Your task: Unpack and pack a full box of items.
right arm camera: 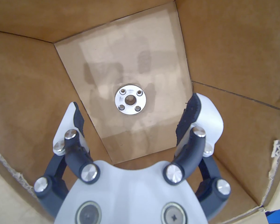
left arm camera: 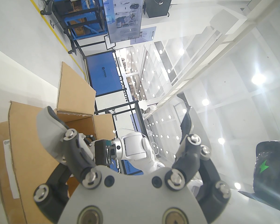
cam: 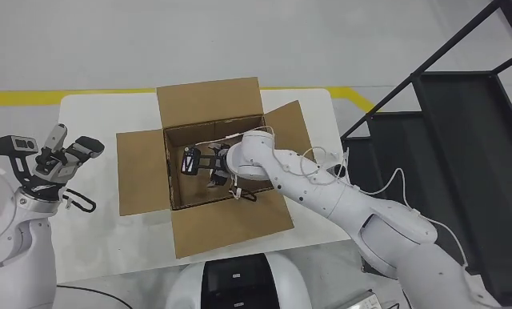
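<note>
While the right pincer (right arm camera: 134,106) hung inside the cardboard box (right arm camera: 25,71) with its fingers spread wide and nothing between them, a single metal flange (right arm camera: 130,99) lay flat near the middle of the box floor. It sat directly under the gap and was not yet touched.

The step in hand appeared to be lifting this flange out, probably as the last item of the unpacking stage. The disc was thin and lay flush on the cardboard. A sound grasp would therefore have called for a straight descent until both fingertips reached the floor on opposite sides of the rim. The fingers should then have closed across the full diameter, not on one edge. Closing too high would likely have let the pads skate over the top face, and an off-centre closure might have pushed the disc along the floor. The lift should have been vertical, keeping the wrist off the box walls.

Seen from above, the box stood mid-counter (cam: 96,109) with its four flaps folded outward at twelve, three, six and nine o'clock. The right arm entered it from about four o'clock. No other item could be seen on the floor around the flange.

At nine o'clock from the box, the left pincer (cam: 72,145) was raised and empty, with its fingers apart.
</note>
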Robot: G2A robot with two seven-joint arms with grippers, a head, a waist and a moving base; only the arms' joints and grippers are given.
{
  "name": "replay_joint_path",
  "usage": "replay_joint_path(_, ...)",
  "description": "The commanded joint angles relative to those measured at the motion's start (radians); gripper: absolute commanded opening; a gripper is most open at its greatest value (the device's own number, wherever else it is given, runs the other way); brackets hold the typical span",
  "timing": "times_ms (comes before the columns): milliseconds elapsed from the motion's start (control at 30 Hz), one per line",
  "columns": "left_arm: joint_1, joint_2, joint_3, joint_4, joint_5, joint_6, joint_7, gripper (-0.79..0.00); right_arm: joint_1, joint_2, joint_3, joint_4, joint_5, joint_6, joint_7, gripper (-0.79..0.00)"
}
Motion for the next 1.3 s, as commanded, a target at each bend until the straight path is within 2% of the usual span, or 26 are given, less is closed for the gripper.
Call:
replay_joint_path(0,0.000,0.000,0.000,0.000,0.000,0.000,0.000,0.000,0.000,0.001,0.000,-0.001,0.000,-0.001,0.001,0.000)
replay_joint_path(533,0.000,0.000,0.000,0.000,0.000,0.000,0.000,0.000,-0.013,-0.005,-0.020,0.023,-0.024,-0.006,0.011,0.000)
replay_joint_path(600,0.000,0.000,0.000,0.000,0.000,0.000,0.000,0.000,-0.007,-0.021,-0.046,0.059,-0.045,0.020,0.072,0.000)
replay_joint_path(700,0.000,0.000,0.000,0.000,0.000,0.000,0.000,0.000,0.004,-0.051,-0.067,0.127,-0.027,0.049,0.098,0.000)
replay_joint_path(1100,0.000,0.000,0.000,0.000,0.000,0.000,0.000,0.000,0.065,-0.148,-0.094,0.342,0.035,-0.026,-0.043,0.000)
replay_joint_path(1267,0.000,0.000,0.000,0.000,0.000,0.000,0.000,0.000,0.088,-0.187,-0.093,0.443,0.070,-0.011,-0.051,0.000)
